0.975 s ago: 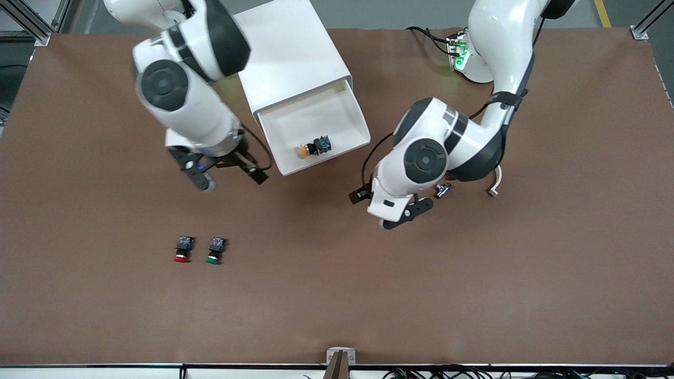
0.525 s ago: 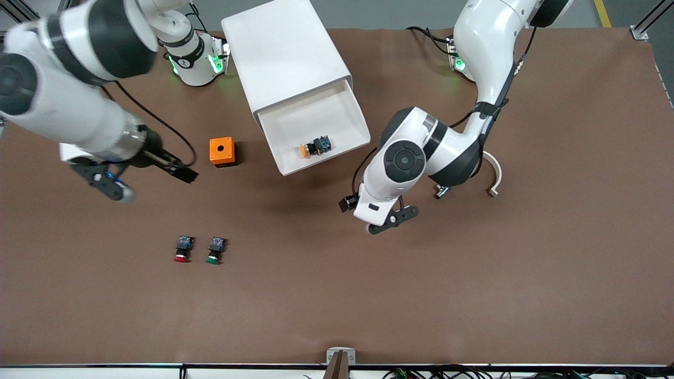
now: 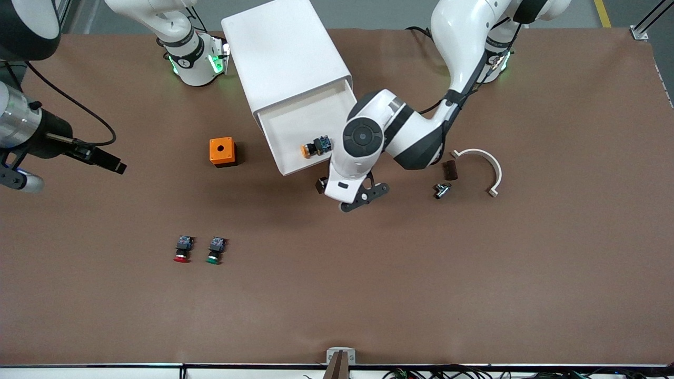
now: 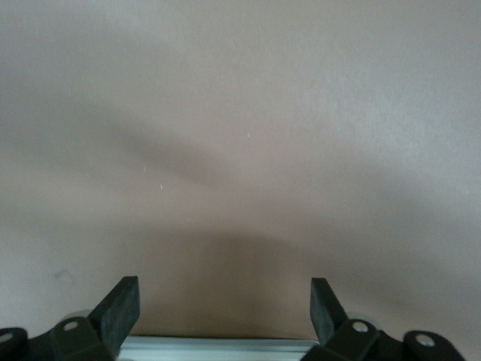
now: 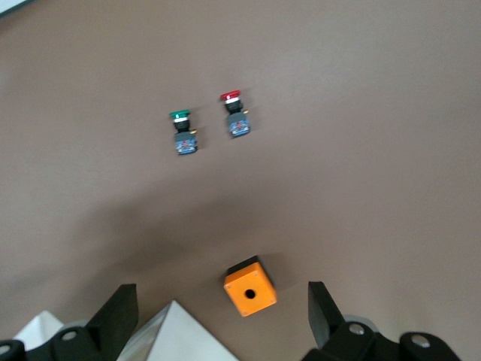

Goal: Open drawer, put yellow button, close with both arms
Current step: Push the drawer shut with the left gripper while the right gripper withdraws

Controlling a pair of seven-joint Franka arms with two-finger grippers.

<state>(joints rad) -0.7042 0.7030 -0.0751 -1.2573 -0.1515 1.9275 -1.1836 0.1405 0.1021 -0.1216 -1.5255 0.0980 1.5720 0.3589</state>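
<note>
I am a pair of white arms at a brown table [image 3: 474, 295]. A white cabinet [image 3: 284, 52] is standing between my two bases, and its topmost drawer [image 3: 295, 123] is pulled out toward the front camera. The yellow button [image 3: 315, 147] is lying on its side inside that drawer, close to the front wall, with its blue rear block pointing toward my left arm's end of the table.

My left arm [image 3: 458, 47] is reaching in over the drawer's corner, and my left gripper [image 3: 363, 196] is hanging just in front of the drawer's front edge, over bare tabletop. In my left wrist view its two black fingers [image 4: 120, 308] are spread wide with nothing between them.

My right gripper [image 3: 18, 176] is up at the edge of the front view, at my right arm's end of the table. In my right wrist view its fingers [image 5: 323, 312] are also spread wide and holding nothing.

An orange box [image 3: 222, 151] with a round hole in its top is sitting beside the drawer, toward my right arm's end. A white curved bracket [image 3: 487, 160], a small dark block [image 3: 450, 169] and a small metal part [image 3: 441, 190] are lying toward my left arm's end. Nearer to the front camera, a red-capped button [image 3: 182, 249] and a green-capped button [image 3: 215, 250] are lying side by side, just apart.
</note>
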